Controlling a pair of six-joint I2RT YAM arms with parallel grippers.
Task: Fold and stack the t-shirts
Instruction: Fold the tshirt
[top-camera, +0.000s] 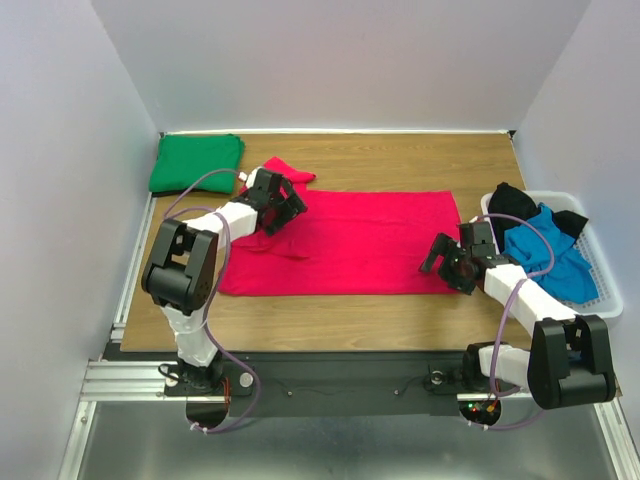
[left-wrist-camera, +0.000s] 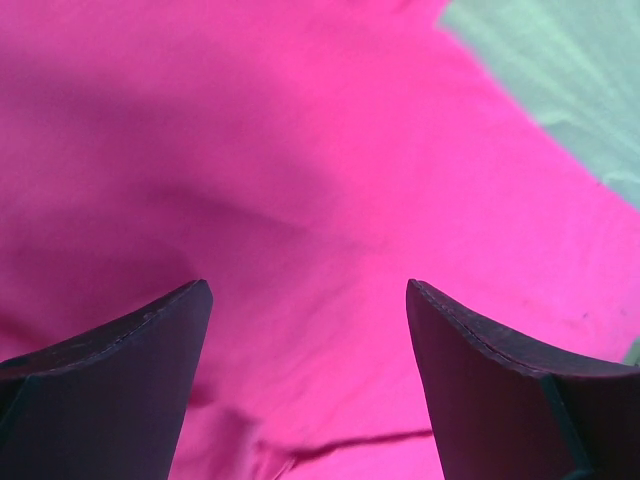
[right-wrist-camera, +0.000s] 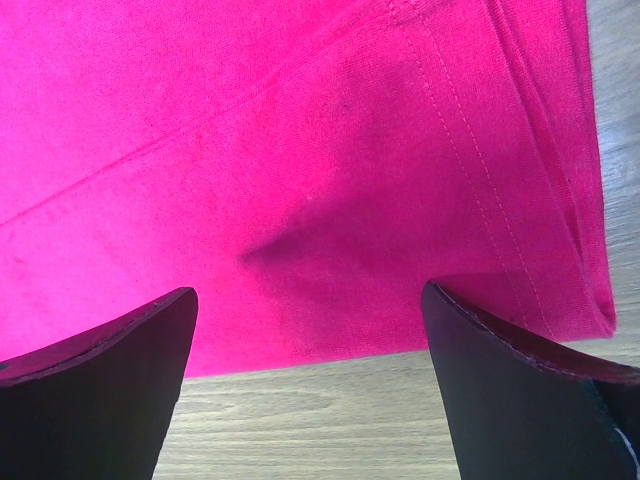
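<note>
I see the basket (top-camera: 603, 275) holding the blue shirt (top-camera: 545, 258) and black shirt (top-camera: 512, 200); my left claw (left-wrist-camera: 308, 288) and right claw (right-wrist-camera: 308, 292) hover spread over the red shirt (top-camera: 350, 245)

- We see a brown wood-grain bench (top-camera: 400, 160) carrying three things.
- A crimson red cloth t-shirt (top-camera: 370, 245) lies spread flat across its middle, with one sleeve bunched at the far left.
- A folded emerald green cloth t-shirt (top-camera: 195, 162) rests in the far left corner, near that sleeve.
- A white slatted plastic basket (top-camera: 605, 285) sits at the right edge.
</note>
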